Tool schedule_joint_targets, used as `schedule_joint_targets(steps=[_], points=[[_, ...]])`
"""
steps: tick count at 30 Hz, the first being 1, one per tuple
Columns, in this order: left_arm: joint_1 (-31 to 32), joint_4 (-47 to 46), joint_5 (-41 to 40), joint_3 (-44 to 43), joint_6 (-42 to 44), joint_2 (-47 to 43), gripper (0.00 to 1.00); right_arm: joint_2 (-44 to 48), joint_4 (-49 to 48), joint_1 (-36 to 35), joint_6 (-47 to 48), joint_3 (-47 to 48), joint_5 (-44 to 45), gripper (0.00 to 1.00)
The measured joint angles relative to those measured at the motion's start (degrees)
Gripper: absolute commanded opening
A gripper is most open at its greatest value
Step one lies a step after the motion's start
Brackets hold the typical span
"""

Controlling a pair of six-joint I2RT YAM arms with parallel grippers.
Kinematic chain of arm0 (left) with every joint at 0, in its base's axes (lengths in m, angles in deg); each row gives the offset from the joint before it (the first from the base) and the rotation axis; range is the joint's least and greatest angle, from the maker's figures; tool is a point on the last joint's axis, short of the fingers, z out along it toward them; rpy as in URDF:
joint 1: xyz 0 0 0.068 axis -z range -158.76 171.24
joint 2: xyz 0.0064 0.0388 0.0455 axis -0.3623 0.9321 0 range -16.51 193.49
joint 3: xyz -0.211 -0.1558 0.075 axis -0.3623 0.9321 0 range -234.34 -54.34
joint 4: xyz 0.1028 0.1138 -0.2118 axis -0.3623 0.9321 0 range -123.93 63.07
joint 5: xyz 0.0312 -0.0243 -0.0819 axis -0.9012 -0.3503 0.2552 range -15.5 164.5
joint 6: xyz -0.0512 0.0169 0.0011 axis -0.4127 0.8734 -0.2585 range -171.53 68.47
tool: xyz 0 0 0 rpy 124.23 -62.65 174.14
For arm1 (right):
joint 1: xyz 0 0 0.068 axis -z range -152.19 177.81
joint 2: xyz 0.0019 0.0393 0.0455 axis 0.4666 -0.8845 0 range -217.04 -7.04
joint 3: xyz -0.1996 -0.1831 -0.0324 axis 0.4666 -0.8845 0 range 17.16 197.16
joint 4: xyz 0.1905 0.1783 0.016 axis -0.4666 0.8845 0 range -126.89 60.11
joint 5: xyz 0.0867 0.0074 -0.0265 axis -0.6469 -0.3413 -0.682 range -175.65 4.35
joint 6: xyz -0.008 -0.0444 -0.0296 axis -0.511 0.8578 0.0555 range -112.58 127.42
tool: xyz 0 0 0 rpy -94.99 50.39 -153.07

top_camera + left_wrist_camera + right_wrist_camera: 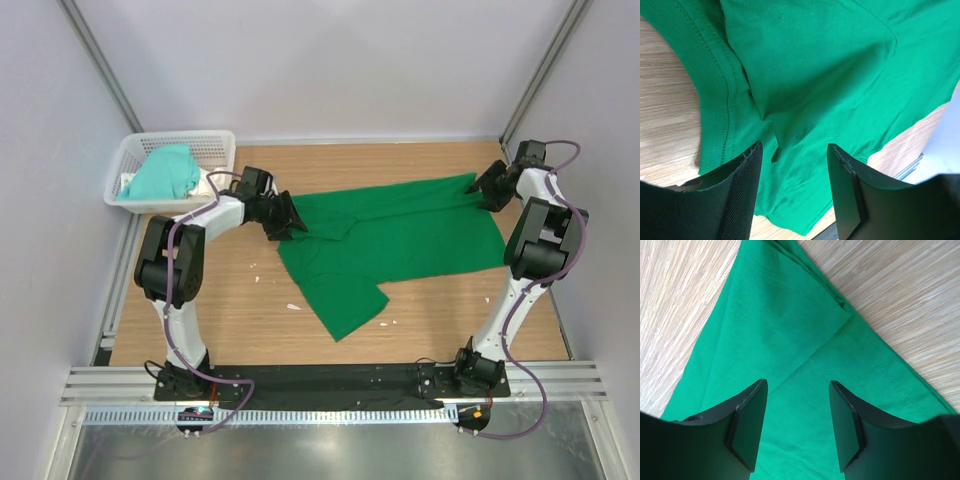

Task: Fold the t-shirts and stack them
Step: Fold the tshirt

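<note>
Top external: green t-shirt (400,240) spread on table (230,320); left pincer (291,220), right pincer (479,188) both released.

White-and-black arms (185,270), purple cables (170,310), black jaws

Light fell evenly from above, bright and soft, and the overhead view was sharp across the wooden table (230,320). Shadows there were faint. In my left wrist view the green shirt (830,75) was crisp, its folds gently shaded, while my own fingers (742,200) at the bottom edge were dark and slightly blurred. A pale washed-out patch, perhaps glare, filled the lower right corner. My right wrist view showed clear wood grain at the upper right.
</note>
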Motion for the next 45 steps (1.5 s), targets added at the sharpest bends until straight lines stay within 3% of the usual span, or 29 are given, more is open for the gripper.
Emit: schedule_joint_targets(steps=[7,14,45], points=[[0.02,-0.28,0.28,-0.79,-0.28,1.31,0.45,0.0,-0.07,0.0,-0.09,0.0,-0.02,0.57],[0.02,-0.46,0.5,-1.33,-1.16,2.6,0.0,-0.02,-1.57,0.0,-1.81,0.0,0.24,0.45],[0.02,-0.57,2.19,-5.27,-2.95,0.76,0.0,-7.72,-4.39,0.79,-7.39,4.31,4.33,0.31]])
